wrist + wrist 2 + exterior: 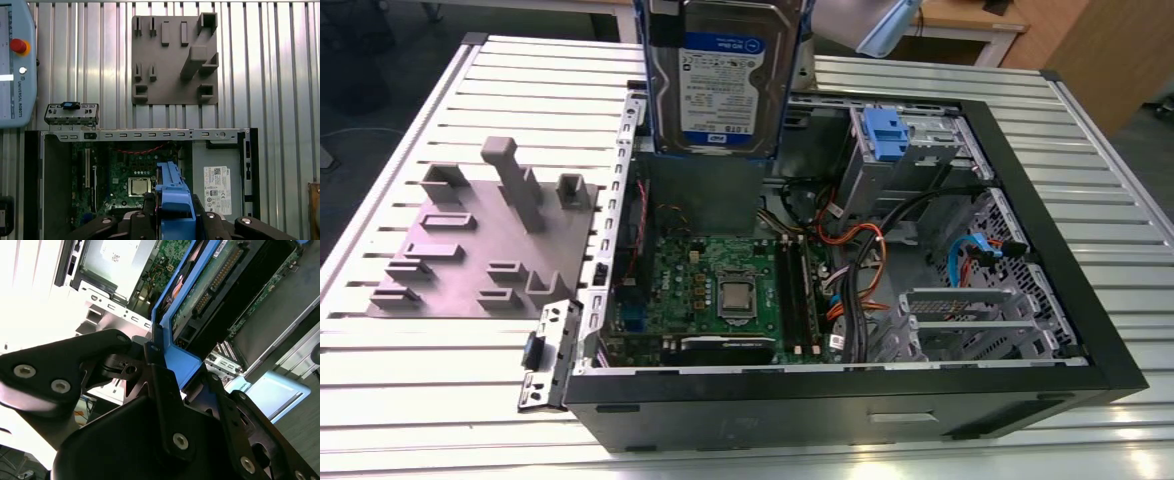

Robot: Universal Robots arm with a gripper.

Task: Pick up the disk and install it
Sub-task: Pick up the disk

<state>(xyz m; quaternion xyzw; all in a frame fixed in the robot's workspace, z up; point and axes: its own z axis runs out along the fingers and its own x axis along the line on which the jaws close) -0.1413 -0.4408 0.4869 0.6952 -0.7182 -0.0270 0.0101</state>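
The disk (720, 75), a silver hard drive with a white-and-blue label in a blue plastic carrier, hangs upright above the far side of the open computer case (1067, 300), label facing the exterior camera. My gripper (162, 372) is shut on the carrier's blue edge (182, 362), with black fingers (160, 390) on either side of it. In the first wrist view the blue carrier (172, 192) sits between the gripper (172, 215) fingers, above the motherboard (130, 180). The drive's green circuit-board underside (210, 290) shows in the second wrist view.
A fixed blue caddy (887, 135) sits in the drive bay at the case's far right, with orange and black cables (881, 240) beside it. A grey fixture plate (480, 240) with upright blocks lies on the slatted table left of the case. A teach pendant (15, 60) rests nearby.
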